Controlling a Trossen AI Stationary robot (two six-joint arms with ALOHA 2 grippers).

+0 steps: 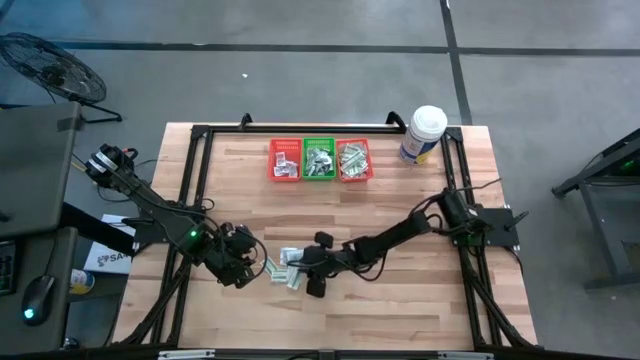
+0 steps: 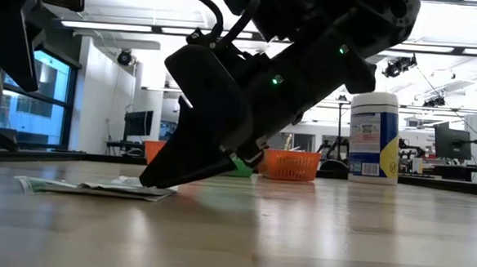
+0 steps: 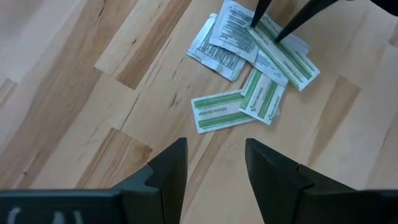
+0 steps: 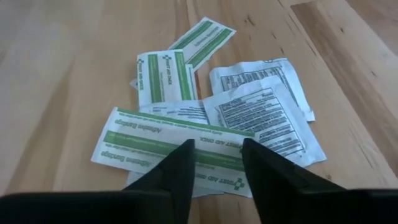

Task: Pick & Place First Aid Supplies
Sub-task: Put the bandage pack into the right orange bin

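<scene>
Packets of flat white and green-striped paper [image 4: 205, 124] are heaped just ahead of the right gripper [image 4: 217, 155], whose spread fingertips touch a long green strip [image 4: 161, 144]. The left gripper [image 3: 214, 165], also spread, is held near the heap; nothing is seen between.

Low view: the right pincer [image 2: 150, 180] and its arm hide a small part of the packets [image 2: 96, 188] and part of the baskets [image 2: 290, 164]. High view: the print on the packets [image 1: 289, 270] is too small to read. Right wrist view: the fingers [image 4: 180, 168] cover part of the long green-and-white strip [image 4: 168, 142]; lower packets lie partly hidden beneath it.
</scene>
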